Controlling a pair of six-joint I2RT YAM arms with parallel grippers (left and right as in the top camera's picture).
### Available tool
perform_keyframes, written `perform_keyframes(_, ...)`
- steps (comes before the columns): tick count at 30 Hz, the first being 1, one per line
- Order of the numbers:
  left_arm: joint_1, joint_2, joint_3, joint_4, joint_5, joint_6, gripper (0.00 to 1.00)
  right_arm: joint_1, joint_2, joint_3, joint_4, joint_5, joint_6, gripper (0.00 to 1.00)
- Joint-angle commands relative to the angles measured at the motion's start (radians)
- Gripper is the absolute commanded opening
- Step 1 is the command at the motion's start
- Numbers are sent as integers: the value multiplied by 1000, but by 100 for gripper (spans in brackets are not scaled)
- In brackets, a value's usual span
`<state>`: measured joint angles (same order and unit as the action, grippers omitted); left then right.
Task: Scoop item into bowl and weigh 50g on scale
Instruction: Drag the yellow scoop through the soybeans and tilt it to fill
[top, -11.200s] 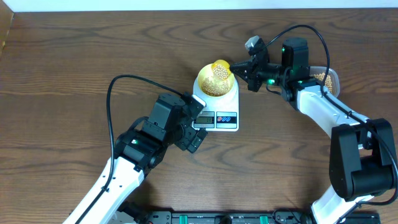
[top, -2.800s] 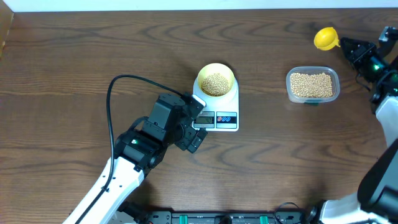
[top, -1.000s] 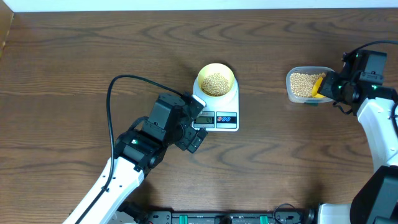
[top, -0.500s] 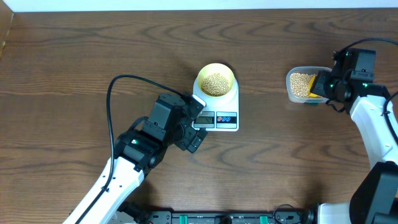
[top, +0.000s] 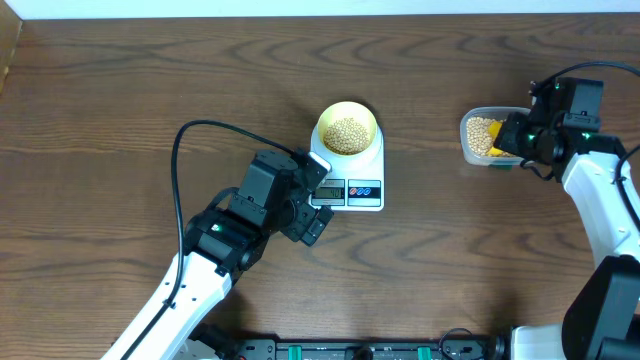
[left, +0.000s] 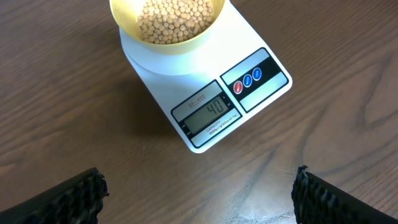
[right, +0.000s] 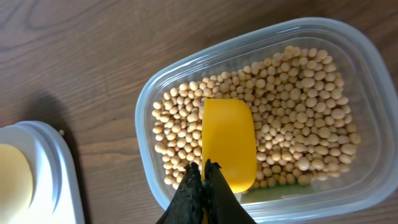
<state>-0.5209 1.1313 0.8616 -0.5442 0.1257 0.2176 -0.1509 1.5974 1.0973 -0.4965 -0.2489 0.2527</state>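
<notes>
The pale-yellow bowl (top: 347, 128) holds tan beans (left: 171, 18) and stands on the white scale (top: 350, 180), whose display (left: 209, 114) reads about 40. More beans (right: 298, 93) fill a clear plastic tub (top: 482, 135) at the right. My right gripper (right: 204, 180) is shut on the handle of a yellow scoop (right: 228, 140), whose bowl lies down among the beans in the tub. My left gripper (left: 199, 193) is open and empty, hovering over bare table just in front of the scale.
The tub's near rim (right: 186, 205) lies under the right gripper. The scale's edge (right: 37, 180) shows at the left of the right wrist view. A black cable (top: 185, 150) loops above the left arm.
The right arm has swung in from the far right with the scoop and lowered it into the tub of beans. The left arm, bowl and scale have not moved.
</notes>
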Motion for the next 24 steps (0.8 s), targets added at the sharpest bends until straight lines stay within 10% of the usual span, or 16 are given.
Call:
perform_keyframes(1, -1, -7, 1, 0, 4, 6, 98, -4, 11, -2, 11, -63, 31, 1)
perform_keyframes(24, -1, -7, 1, 0, 4, 6, 98, -55, 106, -2, 14, -211, 50, 1)
